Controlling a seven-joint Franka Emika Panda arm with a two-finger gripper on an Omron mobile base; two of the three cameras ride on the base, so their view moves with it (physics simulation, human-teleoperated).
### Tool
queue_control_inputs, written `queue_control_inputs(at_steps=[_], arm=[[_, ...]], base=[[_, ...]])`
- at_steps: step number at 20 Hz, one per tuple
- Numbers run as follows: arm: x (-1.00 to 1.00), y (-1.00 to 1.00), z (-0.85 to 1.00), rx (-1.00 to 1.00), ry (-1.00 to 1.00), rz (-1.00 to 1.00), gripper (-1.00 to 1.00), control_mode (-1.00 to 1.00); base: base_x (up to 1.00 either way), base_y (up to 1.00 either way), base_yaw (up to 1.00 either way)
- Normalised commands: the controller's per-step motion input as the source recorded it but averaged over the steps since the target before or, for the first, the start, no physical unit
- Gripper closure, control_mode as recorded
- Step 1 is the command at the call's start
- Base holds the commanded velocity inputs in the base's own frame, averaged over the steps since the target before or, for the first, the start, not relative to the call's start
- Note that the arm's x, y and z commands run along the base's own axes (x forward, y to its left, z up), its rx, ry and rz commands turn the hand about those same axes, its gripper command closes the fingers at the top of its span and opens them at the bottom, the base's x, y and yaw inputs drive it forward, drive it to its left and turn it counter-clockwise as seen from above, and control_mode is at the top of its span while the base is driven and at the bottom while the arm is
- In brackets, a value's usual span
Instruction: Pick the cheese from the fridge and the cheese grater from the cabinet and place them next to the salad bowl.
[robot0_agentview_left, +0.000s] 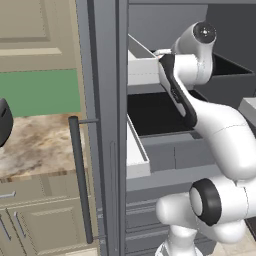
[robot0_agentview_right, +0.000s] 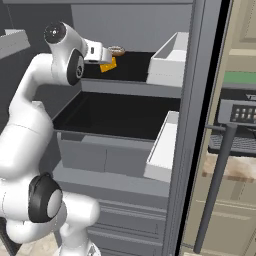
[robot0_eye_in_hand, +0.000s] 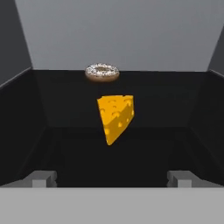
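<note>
Left base view: the fridge (robot0_agentview_left: 107, 125) stands open, its door edge-on with the long bar handle (robot0_agentview_left: 81, 180) toward the camera, so the arm can reach the black shelves. The arm folds up from the lower right and bends into the upper shelf; its own white links cover the hand, so neither the jaws nor the cheese can be made out from here. A marbled bench (robot0_agentview_left: 35, 145) lies left of the door, with a dark object cut off at the left edge that I cannot identify.

Right base view: the hand reaches into the upper shelf level with the cheese (robot0_agentview_right: 108, 64), an orange wedge just past the gripper (robot0_agentview_right: 102, 56). Whether they touch is hard to judge. A sprinkled donut (robot0_agentview_right: 117, 50) sits behind it. White door bins (robot0_agentview_right: 170, 60) hang on the right.

Hand view: the wedge stands roughly centred ahead on the black shelf, donut at the back wall. The two fingertips (robot0_eye_in_hand: 43, 178) sit wide apart at the bottom, holding nothing, apparently lined up to straddle the wedge. Only the tips are visible
</note>
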Motion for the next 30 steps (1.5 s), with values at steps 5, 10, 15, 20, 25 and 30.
queue_control_inputs(at_steps=[5,10,15,20,25,30], arm=[[0.32,0.0,-0.1,0.01,0.01,0.0,-1.0,-1.0],[0.44,0.0,-0.06,0.01,0.02,0.0,-1.0,-1.0],[0.42,0.0,-0.09,0.04,0.05,0.0,-1.0,-1.0],[0.39,-0.01,-0.07,0.03,0.03,0.0,-1.0,-1.0],[0.32,0.0,-0.03,0.0,0.01,0.0,-1.0,-1.0],[0.22,0.0,-0.1,0.0,0.0,0.0,-1.0,-1.0]], base=[[0.0,0.0,0.0],[0.0,0.0,0.0],[0.0,0.0,0.0],[0.0,0.0,0.0],[0.0,0.0,0.0],[0.0,0.0,0.0]])
